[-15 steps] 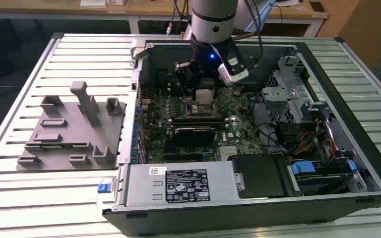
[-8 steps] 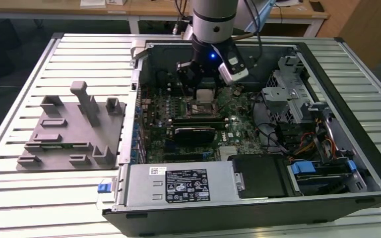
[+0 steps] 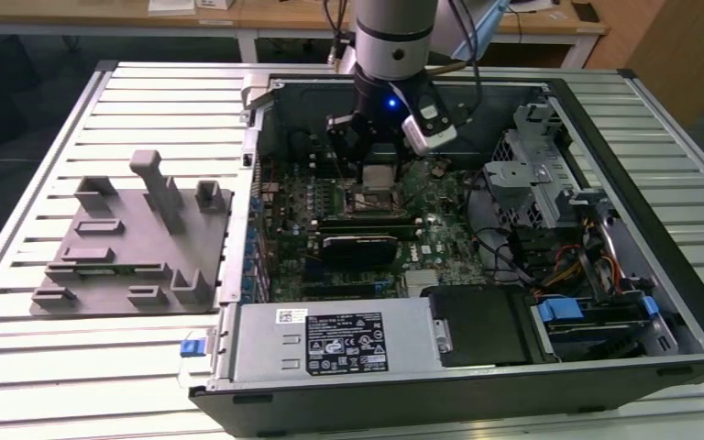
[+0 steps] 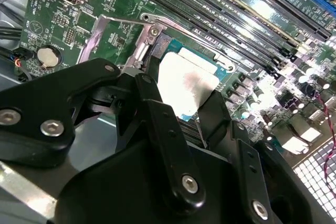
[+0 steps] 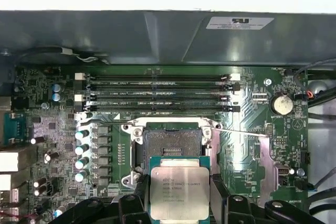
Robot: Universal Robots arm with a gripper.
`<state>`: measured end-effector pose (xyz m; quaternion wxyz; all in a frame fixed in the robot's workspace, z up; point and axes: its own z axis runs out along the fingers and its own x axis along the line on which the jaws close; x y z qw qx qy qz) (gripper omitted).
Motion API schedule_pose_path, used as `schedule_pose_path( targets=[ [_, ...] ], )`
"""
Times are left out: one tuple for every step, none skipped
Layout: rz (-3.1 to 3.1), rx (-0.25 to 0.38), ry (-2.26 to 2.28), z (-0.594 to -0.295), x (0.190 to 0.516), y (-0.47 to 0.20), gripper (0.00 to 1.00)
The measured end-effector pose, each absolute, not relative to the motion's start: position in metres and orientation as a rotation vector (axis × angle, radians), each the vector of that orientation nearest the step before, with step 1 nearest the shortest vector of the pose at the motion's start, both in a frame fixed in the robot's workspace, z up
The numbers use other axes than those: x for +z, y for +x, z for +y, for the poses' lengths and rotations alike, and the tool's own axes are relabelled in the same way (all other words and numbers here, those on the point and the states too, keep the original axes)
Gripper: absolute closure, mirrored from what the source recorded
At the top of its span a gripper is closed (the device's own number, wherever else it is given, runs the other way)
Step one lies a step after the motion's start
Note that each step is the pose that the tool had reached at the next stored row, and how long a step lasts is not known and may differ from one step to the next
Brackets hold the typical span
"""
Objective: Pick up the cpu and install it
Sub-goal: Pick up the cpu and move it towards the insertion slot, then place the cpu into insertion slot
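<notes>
Cpu point(image 5: 179, 192) is held flat in the hand point(image 5: 179, 188), silvery top plate up, pinched on two opposite edges by the black fingers point(image 5: 140, 199). The hand is closed only as far as the chip's width allows. The second wrist view shows the same grip: the hand point(image 4: 184, 98) with one finger on either side of the cpu point(image 4: 186, 85).

Just past the chip is the open socket point(image 5: 173, 142), its dark bed bare. The cpu's edges run square to the socket's edges, so the two look lined up in turn, with the socket straight ahead of the chip. I judge the cpu to be over or just short of the socket, though how high it hangs cannot be told. The socket's metal clamp frame point(image 4: 123, 20) stands swung back, out of the way.

Beyond the socket run the long memory slots point(image 5: 157, 93), with a coin battery point(image 5: 282, 104) off to one side.

In the exterior view the hand point(image 3: 379, 170) reaches down into the open computer case point(image 3: 670, 302) at upper middle of the frame. A grey tray point(image 3: 132, 247) lies well apart at the exterior view's left on the slatted worktop point(image 3: 34, 367).
</notes>
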<state>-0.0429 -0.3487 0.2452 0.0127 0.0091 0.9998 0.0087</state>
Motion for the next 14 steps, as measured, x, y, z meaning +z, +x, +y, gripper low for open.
schedule_pose_path(
  targets=[
    [3.116,0.026,0.029,-0.3486,0.2449,-0.0429,0.46],
    [3.116,0.026,0.029,-0.3486,0.2448,-0.0429,0.46],
    [3.116,0.026,0.029,-0.3486,0.2448,-0.0429,0.46],
    [3.116,0.026,0.029,-0.3485,0.2444,-0.0429,0.46],
    [3.116,0.026,0.029,-0.3485,0.2440,-0.0429,0.46],
    [3.116,0.026,0.029,-0.3485,0.2440,-0.0429,0.46],
    [3.116,0.026,0.029,-0.3485,0.2440,-0.0429,0.46],
    [3.116,0.026,0.029,-0.3485,0.2440,-0.0429,0.46],
    [3.116,0.026,0.029,-0.3485,0.2440,-0.0429,0.46],
    [3.116,0.026,0.029,-0.3485,0.2439,-0.0429,0.46],
    [3.116,0.026,0.029,-0.3485,0.2439,-0.0429,0.46],
    [3.116,0.026,0.029,-0.3485,0.2439,-0.0429,0.46],
    [3.116,0.026,0.029,-0.3485,0.2439,-0.0429,0.46],
    [3.116,0.026,0.029,-0.3485,0.2439,-0.0429,0.46]
  ],
)
